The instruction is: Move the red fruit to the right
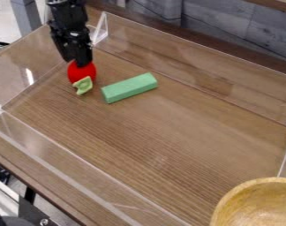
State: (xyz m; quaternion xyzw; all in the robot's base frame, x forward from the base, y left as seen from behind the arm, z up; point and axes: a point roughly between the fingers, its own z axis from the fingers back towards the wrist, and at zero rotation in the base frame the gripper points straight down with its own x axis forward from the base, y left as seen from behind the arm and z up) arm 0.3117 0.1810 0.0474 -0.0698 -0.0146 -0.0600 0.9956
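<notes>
Hand (79, 60) points straight down, fingers closed around the red fruit (82, 76) at far left of the desk (169, 150), just clear of the green block (129, 87), likely gripped for carrying right.

Even, soft indoor light, pale glare streaks on clear walls (16, 75), faint shadows, small grainy frame, slightly soft

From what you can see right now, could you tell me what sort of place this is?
Probably a lab test bench: a wooden table fenced by clear plastic walls, with a toy red fruit and a green block under a robot gripper.
</notes>
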